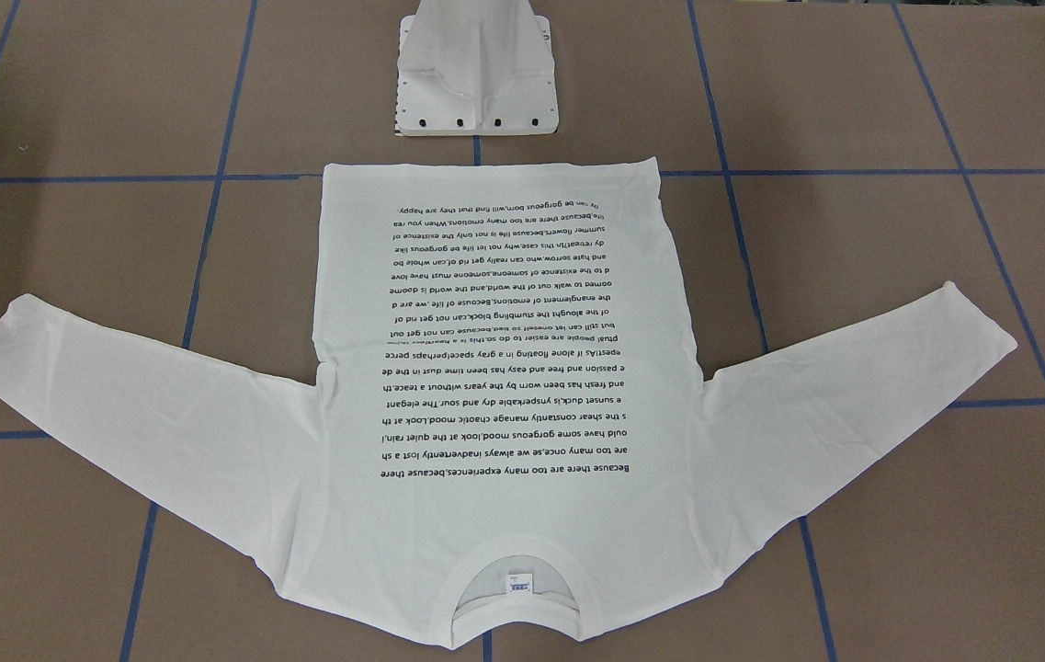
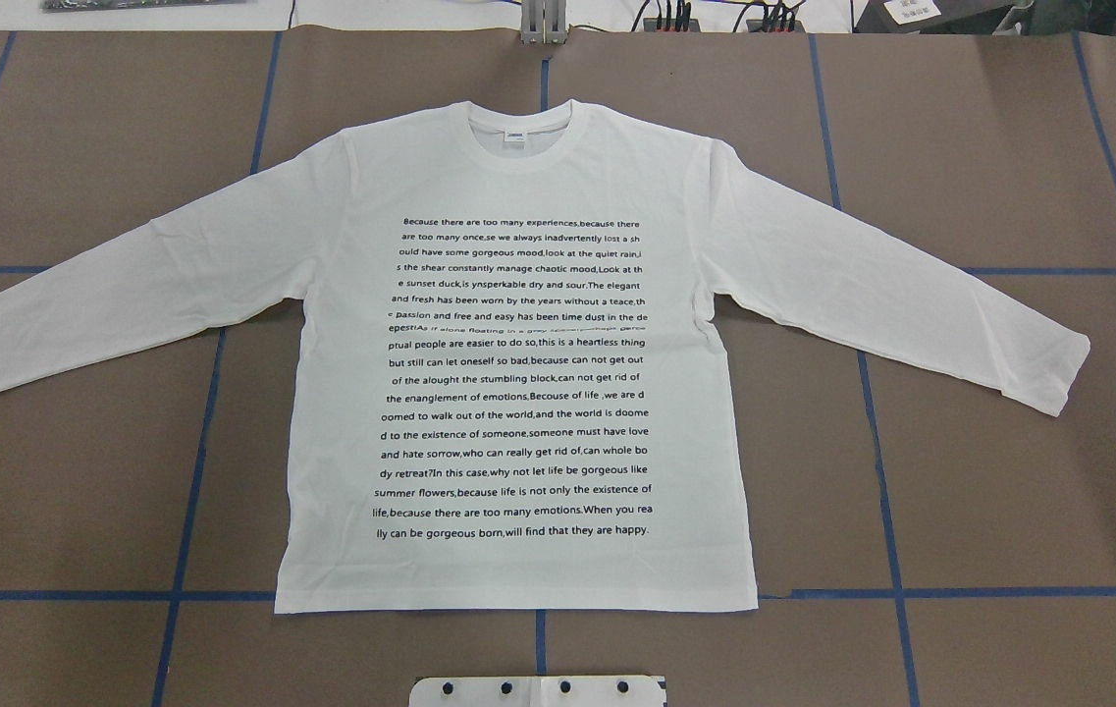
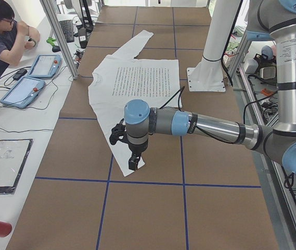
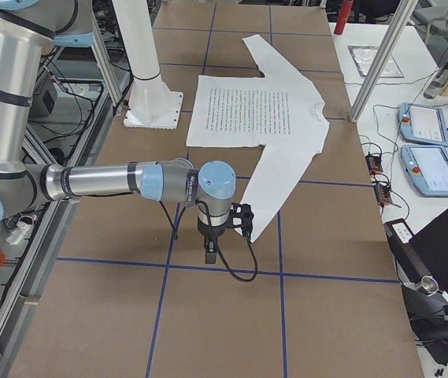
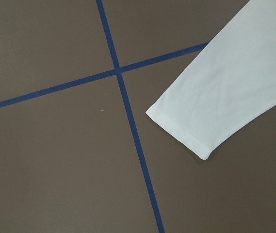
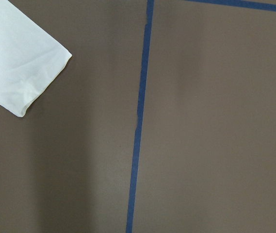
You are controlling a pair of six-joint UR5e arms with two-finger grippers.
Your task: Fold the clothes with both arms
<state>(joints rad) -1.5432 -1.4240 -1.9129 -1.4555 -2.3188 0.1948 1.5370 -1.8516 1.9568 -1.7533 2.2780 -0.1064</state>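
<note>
Print on neck label (image 1: 518, 583) illegible.

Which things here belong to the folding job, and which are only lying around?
For the job: shirt, left arm, right arm.
Lying about: white base, tablets.

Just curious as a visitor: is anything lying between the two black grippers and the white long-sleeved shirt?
Nothing visible does. The white long-sleeved T-shirt with black print lies flat on the brown blue-taped table; the black left gripper and right gripper hang near its sleeve ends, with only bare tabletop between.
</note>
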